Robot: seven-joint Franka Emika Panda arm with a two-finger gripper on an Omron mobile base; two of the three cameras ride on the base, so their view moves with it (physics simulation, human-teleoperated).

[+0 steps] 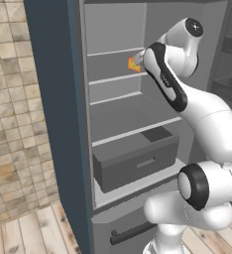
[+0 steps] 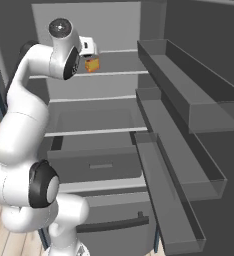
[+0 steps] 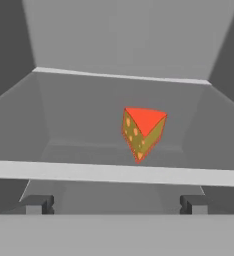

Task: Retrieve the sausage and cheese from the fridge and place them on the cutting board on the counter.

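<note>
The fridge (image 1: pixel 51 99) stands open with its grey shelves showing. A yellow-orange wedge of cheese (image 3: pixel 143 131) with a red-orange face sits on an upper shelf (image 3: pixel 114 172), a little right of centre in the hand view. It shows too in the left base view as the cheese (image 1: pixel 133 64) and in the right base view as the cheese (image 2: pixel 92 65). My gripper (image 3: pixel 116 205) is open in front of that shelf's edge, short of the cheese, with nothing between its fingers. The sausage, the cutting board and the counter are out of view.
A grey drawer (image 1: pixel 138 163) sits pulled out low in the fridge. The open door with its long bins (image 2: pixel 189 100) stands to the right of the arm. A tiled wall (image 1: pixel 9 124) and wooden floor lie to the left.
</note>
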